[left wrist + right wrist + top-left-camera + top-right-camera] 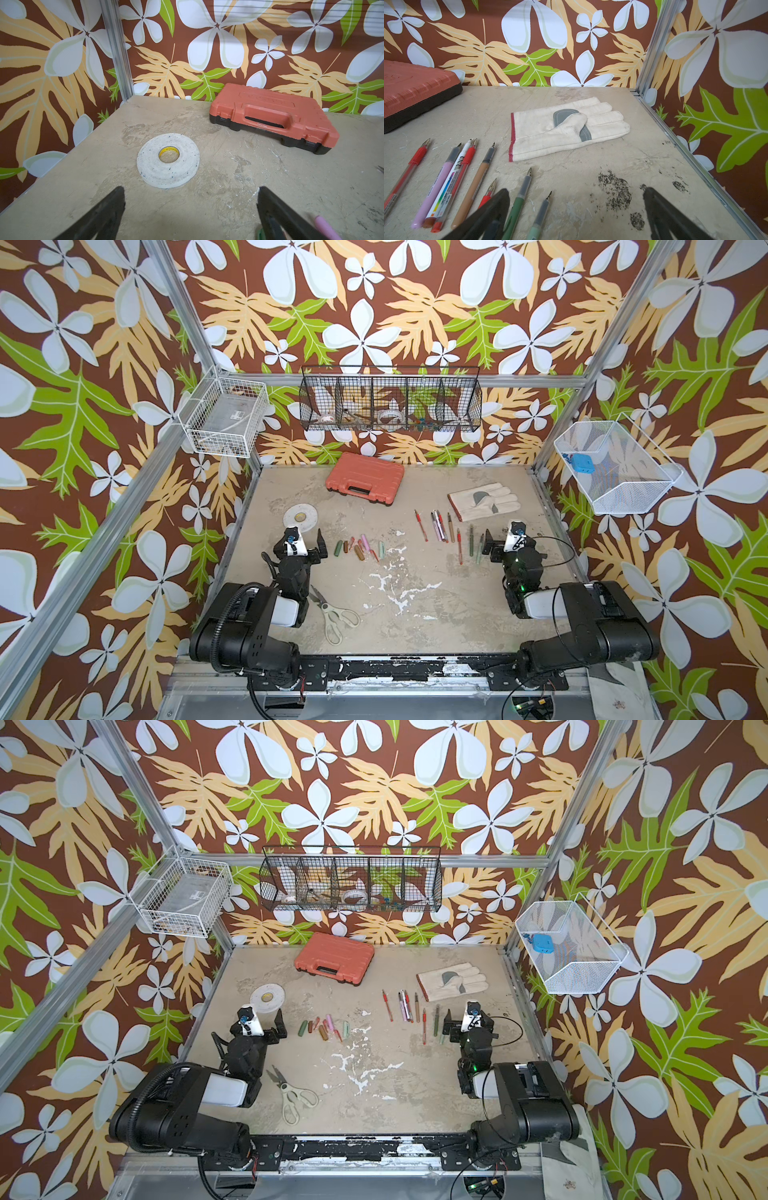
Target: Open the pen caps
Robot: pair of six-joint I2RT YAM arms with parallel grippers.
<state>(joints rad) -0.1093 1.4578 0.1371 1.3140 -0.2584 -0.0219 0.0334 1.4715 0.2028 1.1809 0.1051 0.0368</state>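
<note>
Several pen caps (359,548) (324,1028) in dark green, red, pink, brown and pale green lie loose in a cluster on the table, left of centre. A pink cap (324,227) shows at the edge of the left wrist view. Several uncapped pens (449,533) (415,1013) (471,182) lie in a row right of centre, tips bare. My left gripper (305,537) (192,191) hovers open just left of the caps, holding nothing. Beside the rightmost pens my right gripper (509,538) (576,192) is open too, with bare table between its fingers.
A red tool case (365,483) lies at the back, a white tape roll (300,515) just beyond the left gripper, a canvas glove (484,502) beyond the pens, and scissors (334,614) near the left arm. Wire baskets (390,400) hang on the walls.
</note>
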